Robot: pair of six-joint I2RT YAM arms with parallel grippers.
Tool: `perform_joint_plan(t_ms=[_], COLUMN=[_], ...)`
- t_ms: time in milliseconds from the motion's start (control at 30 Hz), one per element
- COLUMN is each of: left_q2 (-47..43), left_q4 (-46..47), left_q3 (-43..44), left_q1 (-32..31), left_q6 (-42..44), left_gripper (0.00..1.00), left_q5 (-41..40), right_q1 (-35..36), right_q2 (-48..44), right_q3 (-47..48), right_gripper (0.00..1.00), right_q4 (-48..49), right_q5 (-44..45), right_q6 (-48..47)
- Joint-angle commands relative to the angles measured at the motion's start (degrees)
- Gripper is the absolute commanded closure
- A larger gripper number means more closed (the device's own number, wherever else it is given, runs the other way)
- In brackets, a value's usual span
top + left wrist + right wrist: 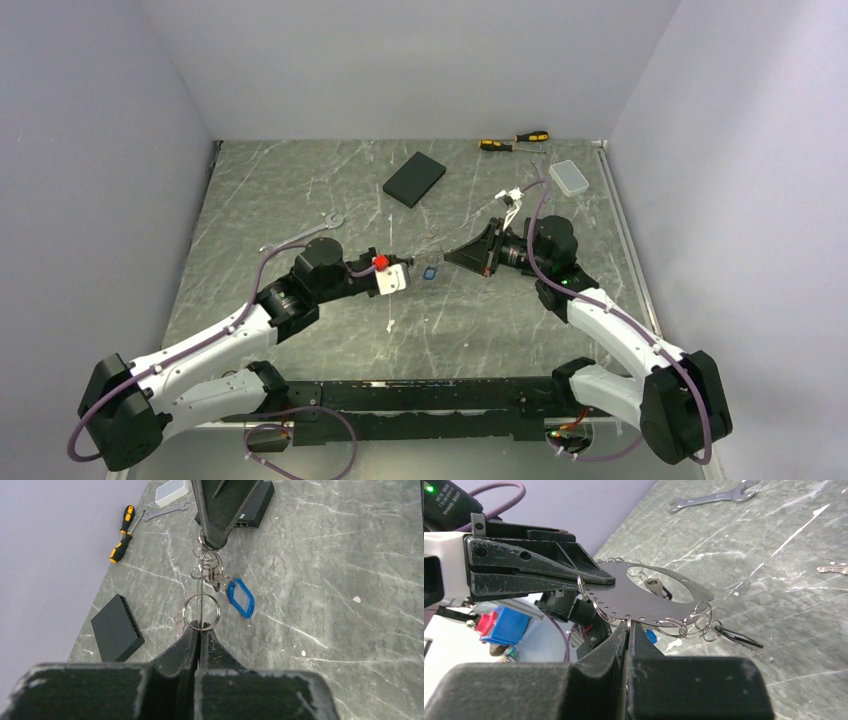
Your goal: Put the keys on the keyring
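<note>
left pincer (200, 630) and right pincer (628, 626) tight on keyring (621, 596)

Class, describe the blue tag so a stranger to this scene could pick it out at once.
On the grey marbled table, find the middle, where the left gripper and right gripper meet. A cluster of small silver rings hangs there; the blue tag among them is the only coloured plastic piece, with a pale window.

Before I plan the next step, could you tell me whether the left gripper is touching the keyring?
Touching. The right wrist view shows the left gripper shut on the far edge of the keyring, with its fingertips overlapping the metal.
</note>
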Motion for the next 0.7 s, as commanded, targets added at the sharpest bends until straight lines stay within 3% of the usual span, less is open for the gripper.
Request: perform_joint_plan(t_ms=[0,233,300,400,667], left_q2=[-1.28,-1.98,-1.92,-2.07,-3.17], left_q4=[1.22,-0.94,-0.36,0.62,2.17], left_q3=[2.73,3.12,3.23,3.07,2.52], left_q1=[-0.16,-0.21,-0.21,-0.18,-0.17], left_q6=[5.13,6.31,5.44,4.4,3.47], left_gripper=[1.0,1.0,1.0,1.0,1.0], left_q5=[1.66,2.68,2.33,2.14,2.31], right_q1=[0.06,0.02,0.03,0.06,-0.4], right_q2=[-2.66,-4.12,-3.35,-2.88,-5.58], right_q3=[4.84,10.0,11.74,13.22,12.93], right_gripper=[1.0,1.0,0.74,0.54,0.48], right_q4=[-9.71,-19.57,-20.62,-21.17,-21.71], right_q5=[0.98,5.34,4.14,2.28,4.03], right_q6=[-7.96,-14.7,-15.03,-14.92,-16.14])
